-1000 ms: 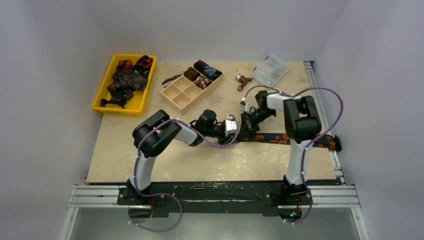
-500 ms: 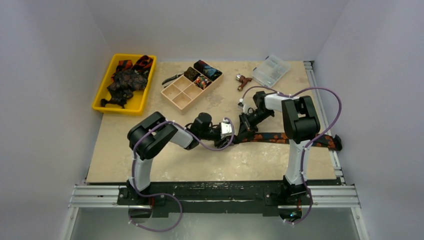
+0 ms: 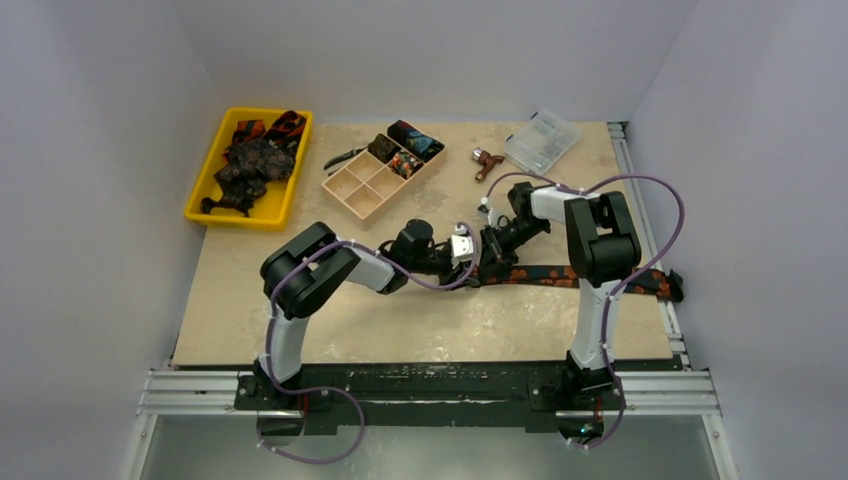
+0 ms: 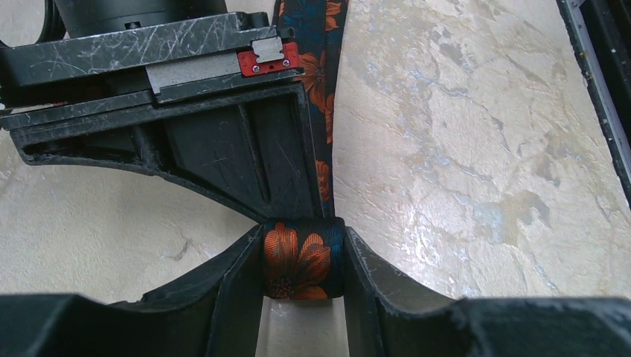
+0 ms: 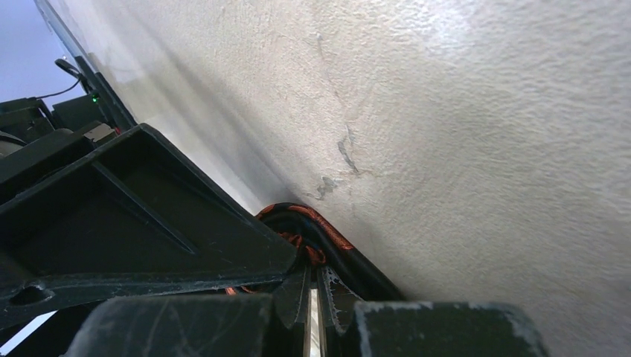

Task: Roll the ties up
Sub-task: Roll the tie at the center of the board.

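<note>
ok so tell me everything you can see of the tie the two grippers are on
The tie is a long narrow strip of dark, slightly shiny fabric printed with orange flowers. It lies flat across the beige table, its far end reaching the right edge. Its other end is wound into a small tight roll, squeezed between the fingers of the left gripper. The right gripper looks pinched shut on the roll's edge.

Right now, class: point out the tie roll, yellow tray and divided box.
tie roll (image 4: 301, 269): left wrist view, orange flower.
yellow tray (image 3: 210, 165): top external view, left rim.
divided box (image 3: 347, 184): top external view, empty cell.
</note>
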{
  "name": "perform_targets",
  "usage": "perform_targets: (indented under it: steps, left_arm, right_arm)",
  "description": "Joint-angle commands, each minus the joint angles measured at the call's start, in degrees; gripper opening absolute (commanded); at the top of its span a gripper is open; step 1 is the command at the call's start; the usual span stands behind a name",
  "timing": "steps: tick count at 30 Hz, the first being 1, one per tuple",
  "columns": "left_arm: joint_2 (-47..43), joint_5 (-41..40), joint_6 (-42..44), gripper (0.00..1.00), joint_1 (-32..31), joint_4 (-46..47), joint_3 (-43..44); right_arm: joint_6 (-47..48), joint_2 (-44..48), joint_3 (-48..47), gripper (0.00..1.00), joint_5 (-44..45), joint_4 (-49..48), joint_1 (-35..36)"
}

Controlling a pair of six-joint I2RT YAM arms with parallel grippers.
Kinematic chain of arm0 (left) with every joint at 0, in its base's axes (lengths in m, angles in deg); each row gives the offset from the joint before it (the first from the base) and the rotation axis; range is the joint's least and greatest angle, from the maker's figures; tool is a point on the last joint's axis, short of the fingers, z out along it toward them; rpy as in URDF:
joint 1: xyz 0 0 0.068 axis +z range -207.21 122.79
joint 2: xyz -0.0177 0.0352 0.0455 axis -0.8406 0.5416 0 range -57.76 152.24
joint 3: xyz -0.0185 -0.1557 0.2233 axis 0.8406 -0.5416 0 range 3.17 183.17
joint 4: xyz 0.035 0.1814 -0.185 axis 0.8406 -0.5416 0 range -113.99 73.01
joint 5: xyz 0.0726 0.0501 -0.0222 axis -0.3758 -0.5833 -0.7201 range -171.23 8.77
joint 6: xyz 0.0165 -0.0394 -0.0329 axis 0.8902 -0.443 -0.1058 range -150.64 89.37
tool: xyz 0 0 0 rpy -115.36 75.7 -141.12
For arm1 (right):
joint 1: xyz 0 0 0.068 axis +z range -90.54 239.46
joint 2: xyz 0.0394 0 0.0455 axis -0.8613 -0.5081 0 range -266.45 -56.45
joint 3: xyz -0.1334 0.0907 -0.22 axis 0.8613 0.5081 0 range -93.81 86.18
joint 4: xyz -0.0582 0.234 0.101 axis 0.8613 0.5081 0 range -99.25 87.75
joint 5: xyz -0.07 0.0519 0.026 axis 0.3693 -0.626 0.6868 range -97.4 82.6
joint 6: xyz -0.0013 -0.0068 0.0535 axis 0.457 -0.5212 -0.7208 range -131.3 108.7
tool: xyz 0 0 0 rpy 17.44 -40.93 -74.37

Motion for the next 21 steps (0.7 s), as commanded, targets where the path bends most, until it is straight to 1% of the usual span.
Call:
perform_targets:
  steps: [1,7,12,15,18,21]
  left_arm:
    - [3.45,-3.08,-0.35,0.39,-2.25,-0.11,0.96]
    - [5.39,-9.23,7.19,0.39,-2.27,-4.53,-1.29]
    - [7.0,-10.83,6.43,0.39,-2.27,-6.03,-0.16]
    - [6.34,-11.36,6.81,0.31,-2.25,-8.11,-0.3]
    - [3.91,-13.32,9.67,0.25,-2.08,-13.04,-0.88]
    - [2.15,-15.17,12.44,0.23,-1.89,-18.92,-1.02]
  right_arm:
    - [3.27,-3.4,0.34,0.0,11.71,-7.4,1.22]
    - [2.62,-3.1,0.3,0.0,10.05,-7.86,1.38]
    - [2.09,-3.02,0.93,0.0,9.43,-8.48,1.53]
    - [2.35,-2.75,0.91,0.0,8.02,-7.89,1.57]
    - [2.35,-1.18,-0.49,0.0,5.61,-6.61,1.42]
    - [2.58,1.43,-2.6,0.09,3.87,-3.7,0.28]
